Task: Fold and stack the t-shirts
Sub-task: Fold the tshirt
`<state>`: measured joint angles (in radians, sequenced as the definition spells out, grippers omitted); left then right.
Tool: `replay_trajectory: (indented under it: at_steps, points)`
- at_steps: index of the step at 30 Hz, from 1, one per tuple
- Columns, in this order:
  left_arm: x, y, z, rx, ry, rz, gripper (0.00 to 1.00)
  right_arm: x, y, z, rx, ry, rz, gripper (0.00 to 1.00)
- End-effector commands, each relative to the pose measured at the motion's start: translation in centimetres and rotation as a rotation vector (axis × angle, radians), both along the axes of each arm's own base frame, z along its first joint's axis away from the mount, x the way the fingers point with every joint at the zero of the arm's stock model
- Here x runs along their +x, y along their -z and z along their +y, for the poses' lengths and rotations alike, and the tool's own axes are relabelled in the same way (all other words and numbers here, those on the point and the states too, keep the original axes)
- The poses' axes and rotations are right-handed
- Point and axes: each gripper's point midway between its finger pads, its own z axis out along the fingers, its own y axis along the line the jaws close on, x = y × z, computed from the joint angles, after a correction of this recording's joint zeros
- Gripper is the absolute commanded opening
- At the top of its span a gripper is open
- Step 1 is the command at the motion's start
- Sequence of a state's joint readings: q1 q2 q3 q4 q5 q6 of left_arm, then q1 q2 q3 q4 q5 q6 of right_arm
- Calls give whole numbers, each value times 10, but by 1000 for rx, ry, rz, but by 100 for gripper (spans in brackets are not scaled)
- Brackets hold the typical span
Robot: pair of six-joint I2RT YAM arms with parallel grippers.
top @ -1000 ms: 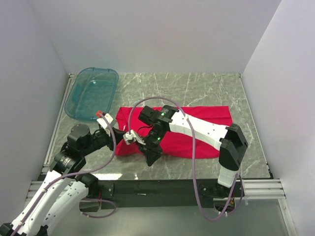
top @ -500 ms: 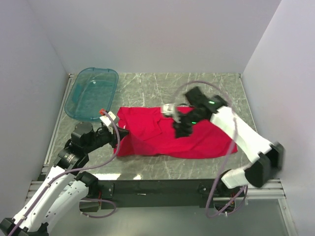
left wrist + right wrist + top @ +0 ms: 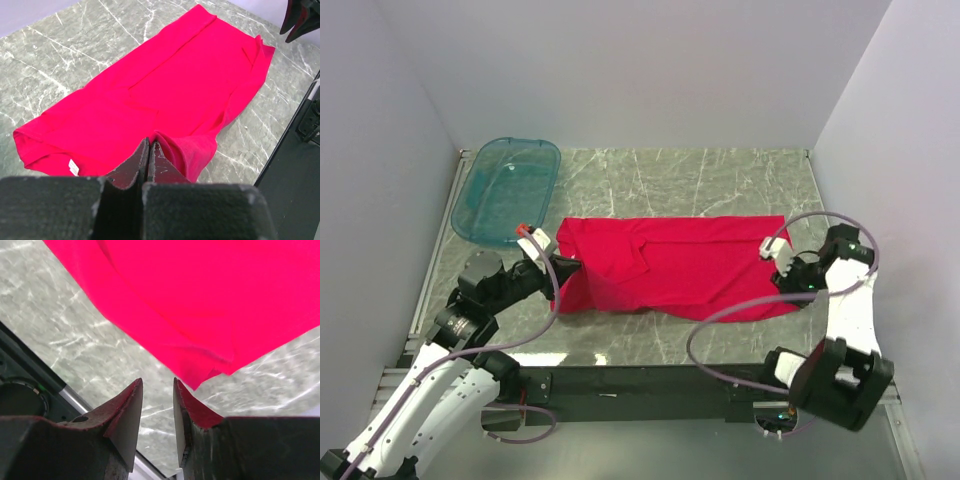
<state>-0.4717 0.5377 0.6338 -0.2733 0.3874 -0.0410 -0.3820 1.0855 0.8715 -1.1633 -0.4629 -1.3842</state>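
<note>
Red soft fabric: the t-shirt (image 3: 680,268) lies spread across the middle of the marble table (image 3: 720,180), toward its front edge. The left gripper (image 3: 149,150) is clenched on the shirt's left end. The right gripper (image 3: 158,385) hangs released over the shirt's right front corner, holding nothing. The cloth looks limp and light and likely creases readily; take hold at corners or hems.
</note>
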Motion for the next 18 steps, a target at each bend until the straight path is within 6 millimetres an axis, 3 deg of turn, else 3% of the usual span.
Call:
replay_trajectory:
  at_steps: [1, 9, 18]
  points:
    - [-1, -21, -1, -26, 17, -79, 0, 16, -9, -22, 24, 8, -41, 38]
    - [-5, -17, -5, -41, 45, -75, 1, 27, -2, -43, 98, 69, 31, 38]
    - [-11, -17, -7, -50, 72, -88, 1, 47, -20, -23, 301, 95, 82, 40]
